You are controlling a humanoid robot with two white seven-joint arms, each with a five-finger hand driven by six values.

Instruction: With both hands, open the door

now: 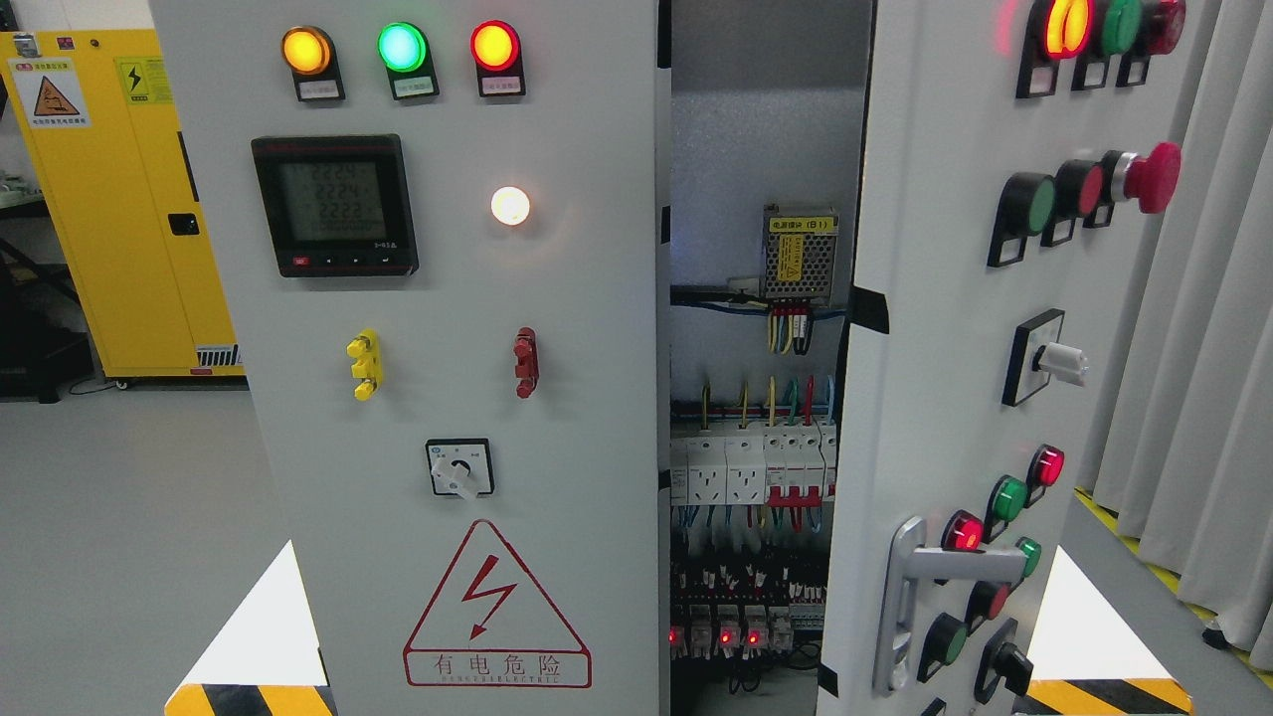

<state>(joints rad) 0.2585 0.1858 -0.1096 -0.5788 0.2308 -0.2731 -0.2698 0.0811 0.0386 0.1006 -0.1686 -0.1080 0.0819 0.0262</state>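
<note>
Right door (945, 298) nearest me, swung ajar, handle (910, 597) free, breakers (751, 467) showing. Left door (448, 398) looks shut, I think. No hands in view, can't tell finger state.

view: we get only the head camera
facing: straight at the cabinet (448, 398), tilted slightly down
range: close, its front fills the frame
edges: floor (119, 517) left, curtain (1203, 398) right
</note>
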